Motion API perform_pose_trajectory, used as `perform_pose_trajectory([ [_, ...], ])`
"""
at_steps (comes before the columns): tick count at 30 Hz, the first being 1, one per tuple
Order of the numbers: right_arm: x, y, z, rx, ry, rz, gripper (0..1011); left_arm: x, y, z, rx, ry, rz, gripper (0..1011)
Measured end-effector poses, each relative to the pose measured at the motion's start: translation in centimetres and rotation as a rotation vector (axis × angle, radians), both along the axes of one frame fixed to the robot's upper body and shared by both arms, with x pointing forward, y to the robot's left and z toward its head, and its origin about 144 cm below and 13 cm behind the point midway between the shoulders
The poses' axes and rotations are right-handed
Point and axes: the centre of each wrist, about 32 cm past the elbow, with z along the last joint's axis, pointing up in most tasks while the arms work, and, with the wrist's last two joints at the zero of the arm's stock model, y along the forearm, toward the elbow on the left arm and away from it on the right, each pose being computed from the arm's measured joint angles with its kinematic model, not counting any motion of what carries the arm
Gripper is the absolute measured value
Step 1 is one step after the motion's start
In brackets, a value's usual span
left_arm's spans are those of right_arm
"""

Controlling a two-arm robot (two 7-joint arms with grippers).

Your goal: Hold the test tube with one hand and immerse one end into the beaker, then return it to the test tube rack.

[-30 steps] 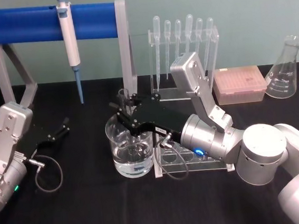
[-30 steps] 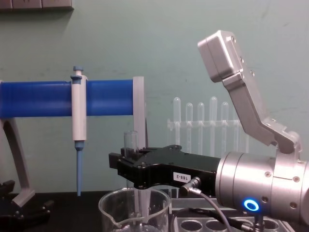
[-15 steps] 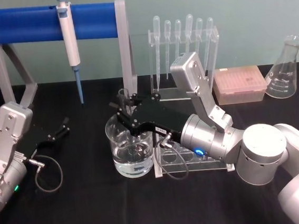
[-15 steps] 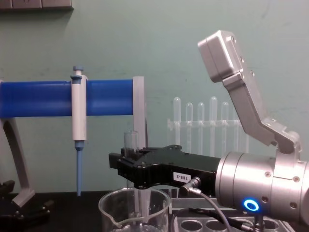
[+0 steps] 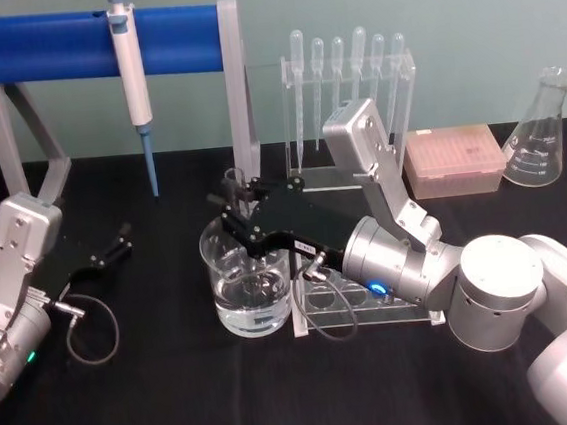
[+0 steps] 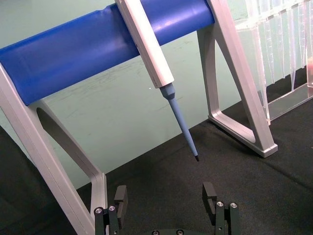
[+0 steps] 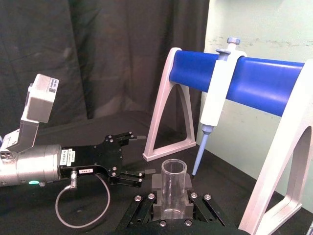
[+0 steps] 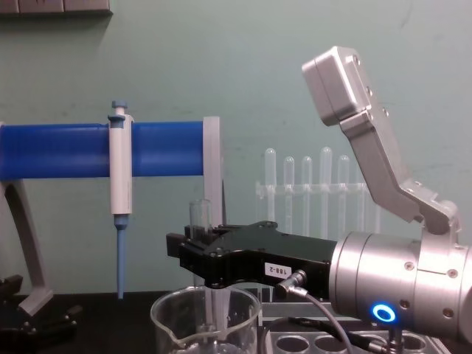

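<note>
1. Black cloth covers the table [image 5: 181, 403], with a pale green wall behind it.
2. The beaker [image 5: 234, 308] stands near the middle of the table, with clear liquid in its lower part.
3. The right gripper [image 5: 242, 201] hovers over the beaker's rim, its jaws clenched on the test tube [image 7: 174, 186].
4. The tube stands upright. Its open rim is above the fingers and its lower length runs down inside the beaker. Whether the tip reaches the liquid cannot be told.
5. The clear rack with round holes [image 5: 322, 297] sits just beside the beaker, under the right wrist.
6. Behind, a clear stand [image 5: 405, 70] holds a row of frosted pipettes [image 5: 359, 55], bulbs up.
7. A pink box [image 5: 454, 161] and a glass flask [image 5: 540, 138] stand at the far right.
8. A micropipette [image 5: 132, 76] hangs from the blue bar [image 5: 47, 49].
9. The left gripper [image 5: 111, 247] rests at the left side, well apart from the beaker, with its jaws spread.
</note>
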Motion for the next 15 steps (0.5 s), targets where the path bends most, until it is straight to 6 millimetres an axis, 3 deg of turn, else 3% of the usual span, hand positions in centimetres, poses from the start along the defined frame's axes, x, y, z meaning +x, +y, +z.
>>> perform_pose_trajectory([
  [15, 0.00, 0.00, 0.00, 0.000, 0.000, 0.000, 226, 0.00, 0.00, 0.00, 0.000, 0.000, 0.000, 1000],
])
